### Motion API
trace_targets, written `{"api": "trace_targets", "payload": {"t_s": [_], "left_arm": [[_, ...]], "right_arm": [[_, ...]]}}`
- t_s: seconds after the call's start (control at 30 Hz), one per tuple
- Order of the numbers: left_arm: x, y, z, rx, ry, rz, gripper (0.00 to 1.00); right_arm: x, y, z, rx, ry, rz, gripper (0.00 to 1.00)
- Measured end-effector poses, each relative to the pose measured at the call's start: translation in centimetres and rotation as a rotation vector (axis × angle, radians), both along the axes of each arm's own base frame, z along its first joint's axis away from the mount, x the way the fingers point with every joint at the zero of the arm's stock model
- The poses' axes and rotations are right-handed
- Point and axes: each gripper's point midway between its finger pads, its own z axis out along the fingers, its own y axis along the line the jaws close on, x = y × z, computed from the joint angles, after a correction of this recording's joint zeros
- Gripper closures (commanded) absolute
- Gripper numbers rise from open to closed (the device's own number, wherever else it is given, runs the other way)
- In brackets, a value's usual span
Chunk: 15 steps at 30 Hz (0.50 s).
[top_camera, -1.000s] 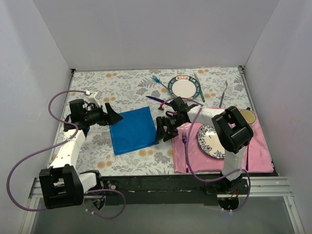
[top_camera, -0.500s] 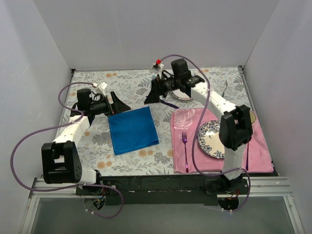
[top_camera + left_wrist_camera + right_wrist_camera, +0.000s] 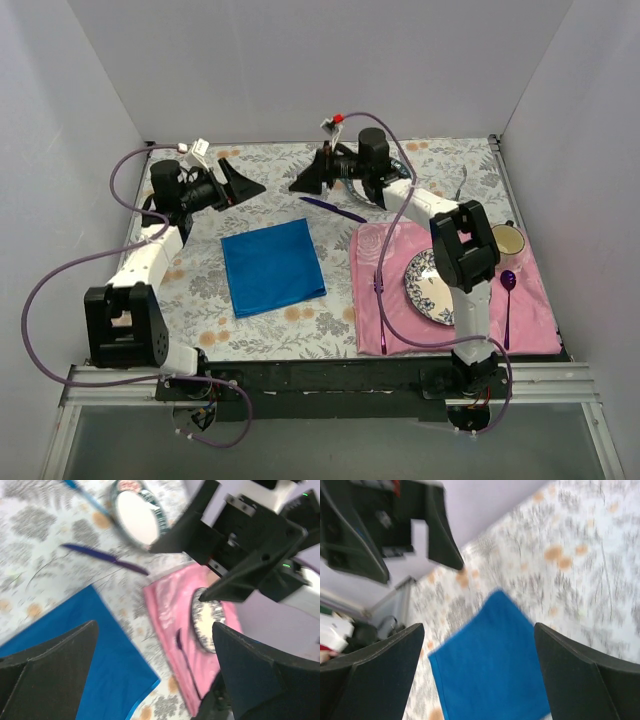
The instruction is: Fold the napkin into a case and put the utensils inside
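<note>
Floral bench (image 3: pixel 200 300) has the blue napkin (image 3: pixel 272 266) lying flat as a square left of center. It's no case yet, so I'd call this unfinished. Left gripper (image 3: pixel 245 180) and right gripper (image 3: pixel 308 175) hover in the upper middle, jaws wide, holding nothing. Next move probably needs them down on the napkin's edges. Dark purple knife (image 3: pixel 335 208) lies just upper right of it, with the light-blue fork (image 3: pixel 85 494) beyond, blurry.

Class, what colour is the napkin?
The napkin is plain royal blue, clearest in the top external view.
</note>
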Motion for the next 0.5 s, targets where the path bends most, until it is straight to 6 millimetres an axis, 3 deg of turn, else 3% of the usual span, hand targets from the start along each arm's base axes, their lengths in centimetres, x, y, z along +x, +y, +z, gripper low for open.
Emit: {"api": "trace_targets", "payload": {"t_s": [0.07,0.13,0.27,0.37,0.5], "left_arm": [[1.0,-0.3,0.8,-0.078,0.000,-0.047,0.02],[1.6,-0.5,-0.8,-0.153,0.050,-0.056,0.02],[1.7,-1.3,-6.6,-0.300,0.275,-0.041,0.02],[2.2,-2.2,-7.9,-0.347,0.333,-0.039,0.02],[2.7,-3.7,-7.8,-0.391,0.338,-0.056,0.02]], "right_arm": [[2.1,1.0,2.9,0.083,0.019,0.013,0.01],[3.5,1.7,3.8,0.130,0.060,0.012,0.01],[3.0,2.0,1.0,0.127,0.252,0.015,0.01],[1.7,3.1,-1.3,0.112,0.379,0.031,0.01],[-0.1,4.8,-3.9,0.087,0.507,0.057,0.01]]}}
